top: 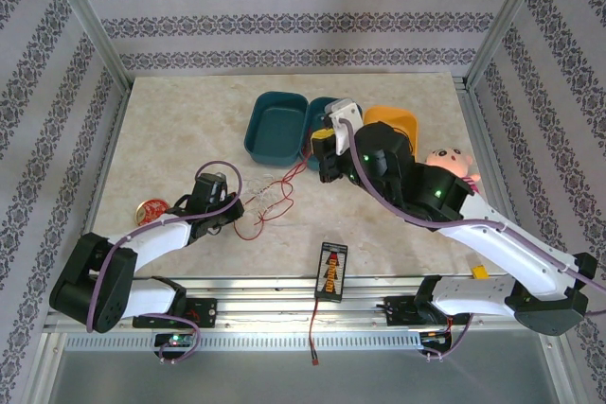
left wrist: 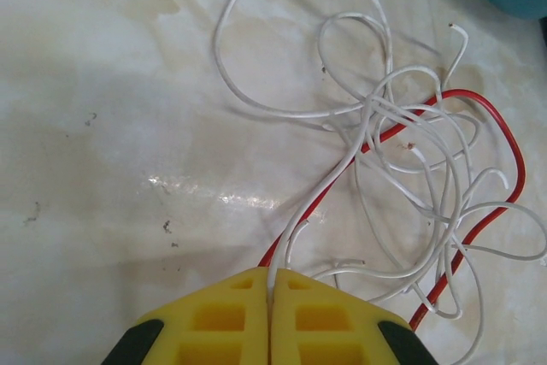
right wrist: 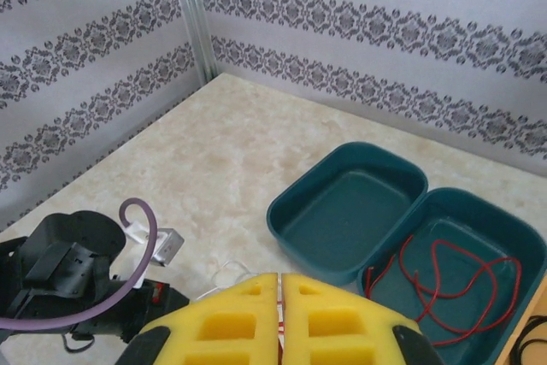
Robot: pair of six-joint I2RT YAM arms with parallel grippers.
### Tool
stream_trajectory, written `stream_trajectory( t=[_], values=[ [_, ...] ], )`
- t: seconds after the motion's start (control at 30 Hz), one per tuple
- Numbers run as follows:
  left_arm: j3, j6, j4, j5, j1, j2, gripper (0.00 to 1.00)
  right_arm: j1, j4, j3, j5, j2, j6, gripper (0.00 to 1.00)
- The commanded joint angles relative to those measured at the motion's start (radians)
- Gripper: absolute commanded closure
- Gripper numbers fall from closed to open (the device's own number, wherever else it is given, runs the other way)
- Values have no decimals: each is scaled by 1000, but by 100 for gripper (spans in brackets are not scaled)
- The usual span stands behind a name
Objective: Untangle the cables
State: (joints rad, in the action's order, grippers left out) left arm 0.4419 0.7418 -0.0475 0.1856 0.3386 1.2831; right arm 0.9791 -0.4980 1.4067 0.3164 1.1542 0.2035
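teal bins (top: 276,128), org bin (top: 396,120), pink plush (top: 444,160), tin (top: 151,210)

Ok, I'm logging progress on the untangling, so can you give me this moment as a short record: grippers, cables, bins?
left gripper: shut on the white cable
right gripper: shut, apparently with the red cable in the seam between its fingers
white cable: loose loops on the table, tangled with red
red cable: threaded through the white loops; red loops also lie in the right teal bin
left teal bin: empty
status: white and red not yet separated
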Motion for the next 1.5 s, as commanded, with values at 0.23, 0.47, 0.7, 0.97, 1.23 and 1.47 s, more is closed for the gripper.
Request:
stream_trajectory(
  t=[0.23,0.47,0.7,0.97,1.23,1.47],
  values=[
    [-8,7,33,-16,-4,-25,88,-2,5,124,125,22,-133,100],
    [-11,13,25,-16,-4,-16,88,-11,8,183,183,29,-182,100],
    [-7,16,26,-11,-4,-27,73,-98,11,204,152,51,-178,100],
    [0,18,61,-14,-4,-82,56,-248,8,259,61,131,-144,100],
    [-3,11,146,-46,-3,-180,39,-367,4,322,21,228,-133,100],
    [4,0,220,-76,-6,-263,22,-441,-5,359,-46,283,-95,100]
  ],
)
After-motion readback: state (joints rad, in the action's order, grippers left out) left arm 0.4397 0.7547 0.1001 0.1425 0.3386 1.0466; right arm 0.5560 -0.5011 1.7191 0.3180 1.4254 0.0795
